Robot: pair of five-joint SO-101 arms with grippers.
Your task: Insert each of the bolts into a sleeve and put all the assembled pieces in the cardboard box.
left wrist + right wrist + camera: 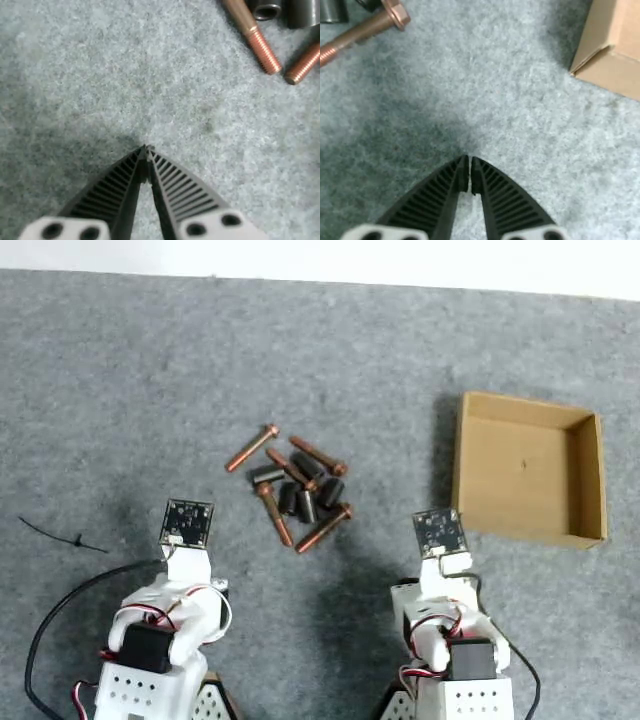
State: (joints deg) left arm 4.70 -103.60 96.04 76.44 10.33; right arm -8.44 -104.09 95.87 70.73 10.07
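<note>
Several copper bolts [251, 448] and dark sleeves [307, 505] lie in a loose pile mid-table, none joined that I can see. The open cardboard box [585, 465] sits to the right and holds nothing. The left arm [187, 525] rests near the pile's lower left, and its left gripper [146, 150] is shut on nothing over bare carpet, with two threaded bolt ends [260, 45] and a sleeve [265, 8] beyond it. The right arm [440, 535] stands between pile and box. Its right gripper [469, 160] is shut on nothing, with a hex-headed bolt [370, 27] and the box corner [612, 55] ahead.
The table is covered in grey carpet [120, 390]. A black cable [60, 605] loops from the left arm's base, and a thin black tie [65, 537] lies at the far left. Open carpet stretches behind the pile and left of it.
</note>
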